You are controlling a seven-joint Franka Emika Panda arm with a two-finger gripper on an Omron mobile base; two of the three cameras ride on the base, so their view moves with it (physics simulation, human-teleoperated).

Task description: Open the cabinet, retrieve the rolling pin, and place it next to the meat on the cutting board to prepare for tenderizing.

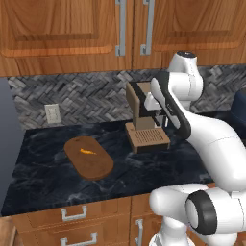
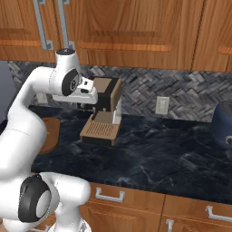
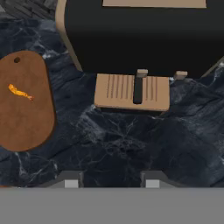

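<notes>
wood, cabinet (image 1: 67, 29): reddish-brown wall doors above the counter, all closed; silver bar handles (image 1: 121, 29) hang side by side where two doors meet
rolling pin: nowhere on the counter; judged to be behind a closed door, so its exact spot cannot be told
cutting board (image 1: 89, 157): dark oval, flat on the black marble counter (image 1: 43, 178), left of the coffee machine (image 1: 144, 115) and apart from it
meat (image 1: 87, 152): small orange scrap lying on the board, toward its back half
gripper (image 3: 109, 180): hangs well above the counter in front of the coffee machine's slatted tray (image 3: 132, 92), pointing down; fingertips stand partly apart with bare marble between them, nothing held
arm: folded in front of the machine, wrist well below the cabinet handles
step in hand: the very first, opening the cabinet; not begun as far as the scene shows
next move: lift the hand clear of the machine, raise it to a bar handle, turn the fingers to straddle the vertical bar, close, pull outward
risk: hand and wrist sit close to the machine while rising
</notes>
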